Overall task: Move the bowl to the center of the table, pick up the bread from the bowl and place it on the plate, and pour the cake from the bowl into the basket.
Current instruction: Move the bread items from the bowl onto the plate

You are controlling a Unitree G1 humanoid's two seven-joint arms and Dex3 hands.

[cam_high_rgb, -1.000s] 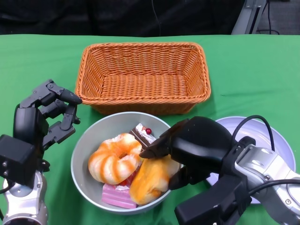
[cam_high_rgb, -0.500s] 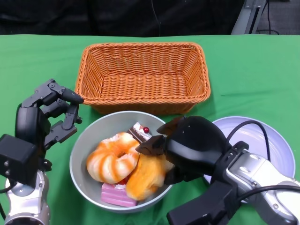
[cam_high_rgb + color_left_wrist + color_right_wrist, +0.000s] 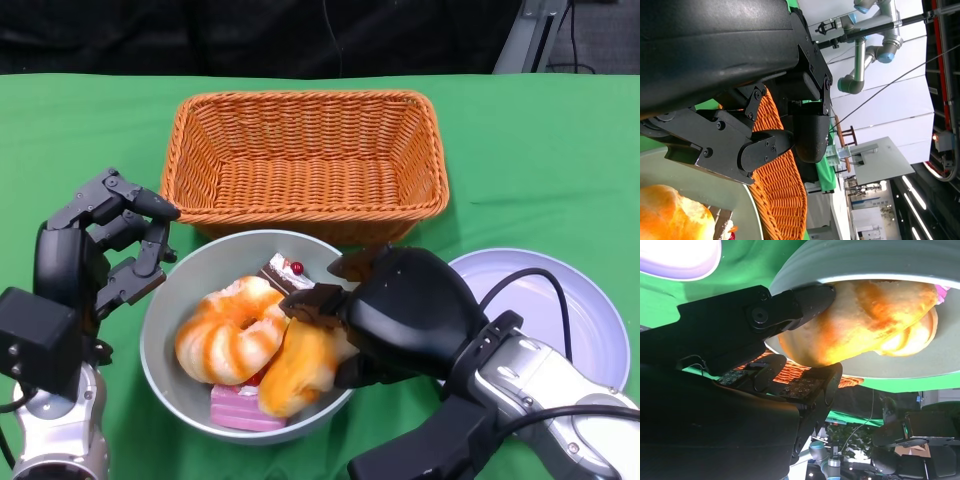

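Now the right hand (image 3: 385, 315) reaches for the golden bread (image 3: 300, 365) at the rim of the grey bowl (image 3: 165, 325), just before the wicker basket (image 3: 305, 160), probably for lifting it toward the plate (image 3: 590, 300). Beside the bowl, the left hand (image 3: 100, 245) waits with fingers closed, holding nothing.

1. You see a basket (image 3: 308, 165) of rough woven orange wicker.
2. Your table (image 3: 540, 150) wears soft, matt green cloth.
3. The grey bowl (image 3: 172, 300) looks smooth and dull.
4. The plate (image 3: 590, 310) looks smooth, slightly shiny.
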